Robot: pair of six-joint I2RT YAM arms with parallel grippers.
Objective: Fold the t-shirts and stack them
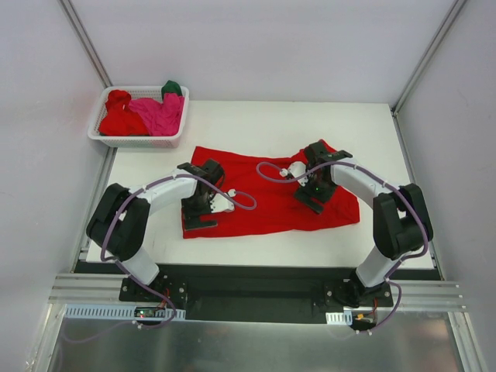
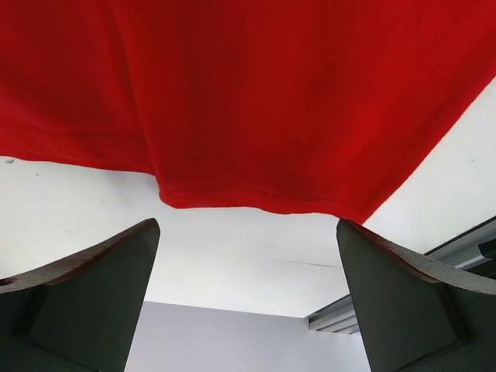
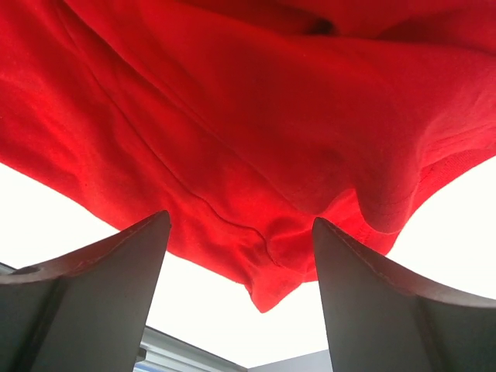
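Right wrist view had my right gripper [image 3: 240, 219] with its jaws apart and a rumpled corner of the red shirt [image 3: 256, 155] between them, not yet pinched as far as I could tell. The left gripper [image 2: 246, 222] stood wide open just short of the shirt's hem, holding nothing. I judged both sat at opposite ends to lift an edge for a fold. From above, the shirt lay spread mid-frame on the table [image 1: 256, 124]. More shirts [image 1: 147, 115] sat in the basket [image 1: 139, 141], upper left.
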